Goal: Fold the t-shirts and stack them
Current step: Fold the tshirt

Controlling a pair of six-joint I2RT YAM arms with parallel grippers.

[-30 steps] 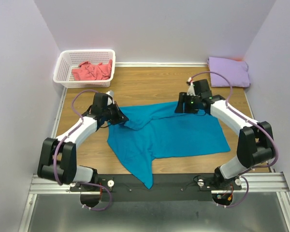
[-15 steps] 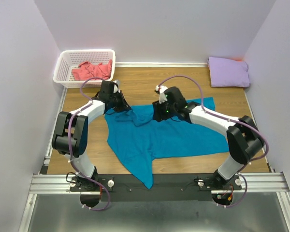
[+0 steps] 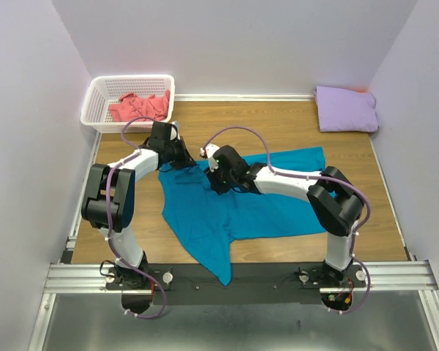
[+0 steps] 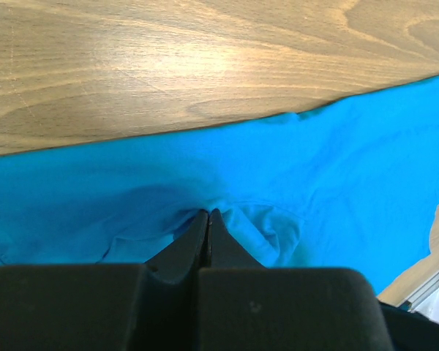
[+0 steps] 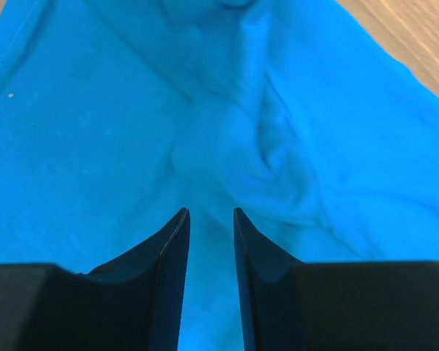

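White arms (image 3: 135,170), black joints (image 3: 336,208), purple cables (image 3: 238,130), black end effectors (image 4: 208,216)

The wooden table (image 3: 241,124) carries a spread teal t-shirt (image 3: 263,216), a folded lavender t-shirt (image 3: 345,110) and a white basket (image 3: 93,106).

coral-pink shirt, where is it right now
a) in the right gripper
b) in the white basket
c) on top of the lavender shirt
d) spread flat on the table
B: the coral-pink shirt lies crumpled inside the white basket at the far left in the top view.

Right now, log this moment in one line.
left gripper: shut on teal-blue t-shirt | right gripper: open over it | coral-pink t-shirt: in lattice basket
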